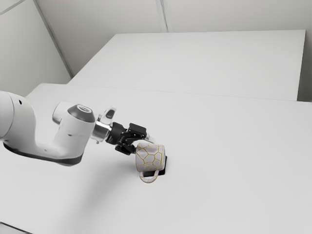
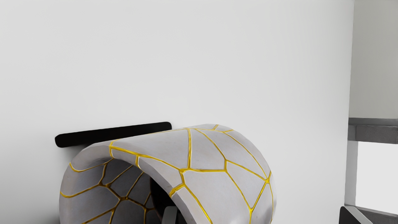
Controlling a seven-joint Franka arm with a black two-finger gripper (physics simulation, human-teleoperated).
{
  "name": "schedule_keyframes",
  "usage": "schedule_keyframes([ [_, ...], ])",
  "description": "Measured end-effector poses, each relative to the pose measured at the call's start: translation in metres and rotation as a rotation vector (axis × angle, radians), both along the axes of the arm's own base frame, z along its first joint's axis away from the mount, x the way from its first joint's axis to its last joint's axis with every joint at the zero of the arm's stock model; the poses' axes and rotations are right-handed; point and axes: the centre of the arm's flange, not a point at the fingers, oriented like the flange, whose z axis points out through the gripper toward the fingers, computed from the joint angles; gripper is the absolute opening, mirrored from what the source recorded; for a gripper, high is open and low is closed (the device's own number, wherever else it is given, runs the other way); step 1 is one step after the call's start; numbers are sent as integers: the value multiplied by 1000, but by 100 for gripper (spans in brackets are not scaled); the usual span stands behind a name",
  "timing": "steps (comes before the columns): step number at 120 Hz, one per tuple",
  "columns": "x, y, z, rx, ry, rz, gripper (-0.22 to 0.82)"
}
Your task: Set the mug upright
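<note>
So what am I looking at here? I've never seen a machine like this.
The white machine is a robot arm, ending in a black two-fingered hand. One picture is taken from beside the arm; the other, from a camera on the hand itself. On the table, a pale mug with gold lines lies on its side, with something flat and black close by; I can't tell what that is. Nothing is held: the fingers stand apart, one in the mug's mouth, the other outside, clear of its wall.
</note>
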Motion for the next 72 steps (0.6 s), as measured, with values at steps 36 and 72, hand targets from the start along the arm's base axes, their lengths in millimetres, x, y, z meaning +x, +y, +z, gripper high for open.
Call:
schedule_keyframes([
  [36,-1,-1,-3,-8,-76,-34,21],
  [72,0,-4,3,8,-143,-77,-9],
])
